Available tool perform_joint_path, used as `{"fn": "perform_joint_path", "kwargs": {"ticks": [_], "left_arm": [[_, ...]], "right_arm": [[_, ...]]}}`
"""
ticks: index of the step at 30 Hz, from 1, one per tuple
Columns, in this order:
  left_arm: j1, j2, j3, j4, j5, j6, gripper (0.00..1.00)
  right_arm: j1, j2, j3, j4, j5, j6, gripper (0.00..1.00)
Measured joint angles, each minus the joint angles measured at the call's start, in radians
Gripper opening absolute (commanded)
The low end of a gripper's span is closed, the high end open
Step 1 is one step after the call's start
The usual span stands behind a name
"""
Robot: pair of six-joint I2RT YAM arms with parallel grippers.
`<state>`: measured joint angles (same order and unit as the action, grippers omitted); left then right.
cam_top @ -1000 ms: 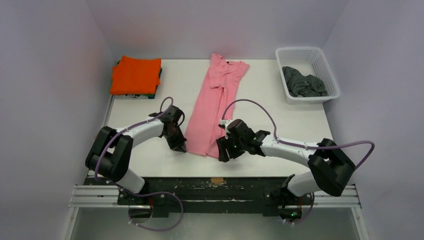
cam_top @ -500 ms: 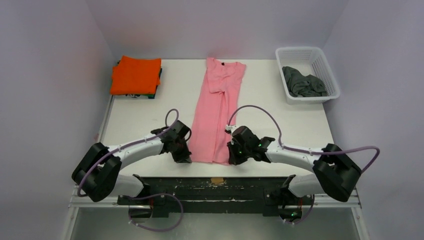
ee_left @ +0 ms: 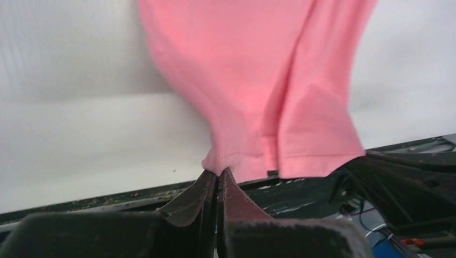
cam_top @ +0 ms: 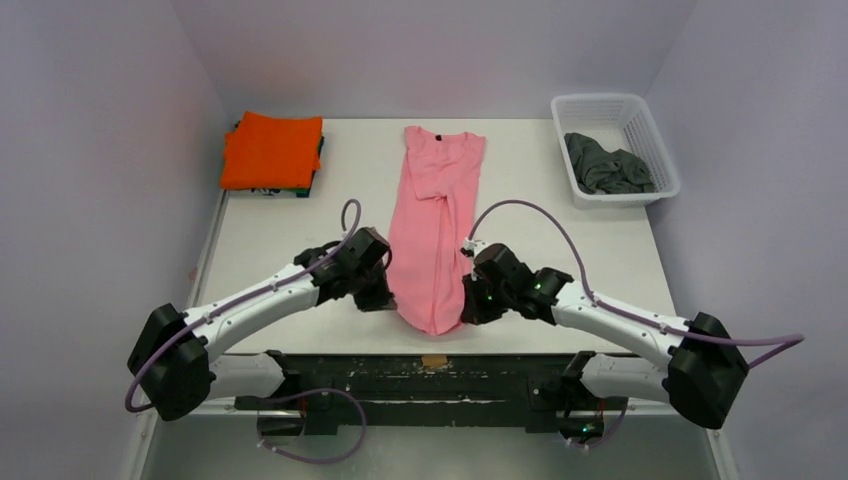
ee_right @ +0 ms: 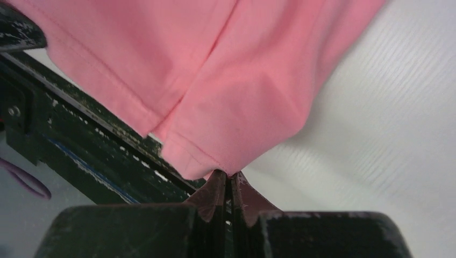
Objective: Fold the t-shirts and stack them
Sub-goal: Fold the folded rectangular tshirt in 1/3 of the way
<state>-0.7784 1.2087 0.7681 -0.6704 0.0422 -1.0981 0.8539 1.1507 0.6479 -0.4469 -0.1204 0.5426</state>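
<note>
A pink t-shirt [cam_top: 433, 220], folded into a long strip, runs from the table's back middle down to the front edge. My left gripper [cam_top: 384, 303] is shut on its near left hem corner [ee_left: 218, 161]. My right gripper [cam_top: 466, 312] is shut on the near right hem corner [ee_right: 226, 166]. The hem end is lifted off the table between the two grippers. A folded orange t-shirt [cam_top: 271, 150] lies on top of darker folded ones at the back left. A dark grey t-shirt [cam_top: 606, 166] is crumpled in the white basket.
The white mesh basket [cam_top: 660, 150] stands at the back right corner. The black frame rail [cam_top: 430, 365] runs just beyond the table's front edge. Purple cables loop above both wrists.
The right gripper has shut on the hem corner. Both grippers have moved slightly to the right, pulling the pink shirt nearer and straighter; its collar end slid leftward.
</note>
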Motion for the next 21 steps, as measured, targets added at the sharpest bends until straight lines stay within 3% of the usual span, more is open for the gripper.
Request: {"fn": "perform_joint_path", "kwargs": {"ticks": [3, 9, 21], "left_arm": [[0.021, 0.08, 0.138, 0.006, -0.019, 0.047, 0.0], [0.145, 0.289, 0.375, 0.017, -0.025, 0.157, 0.0], [0.331, 0.717, 0.827, -0.052, 0.016, 0.317, 0.0]], "right_arm": [[-0.038, 0.029, 0.082, -0.011, 0.025, 0.0, 0.0], [-0.226, 0.146, 0.221, 0.023, 0.026, -0.018, 0.0], [-0.46, 0.567, 0.572, 0.054, -0.034, -0.098, 0.0]]}}
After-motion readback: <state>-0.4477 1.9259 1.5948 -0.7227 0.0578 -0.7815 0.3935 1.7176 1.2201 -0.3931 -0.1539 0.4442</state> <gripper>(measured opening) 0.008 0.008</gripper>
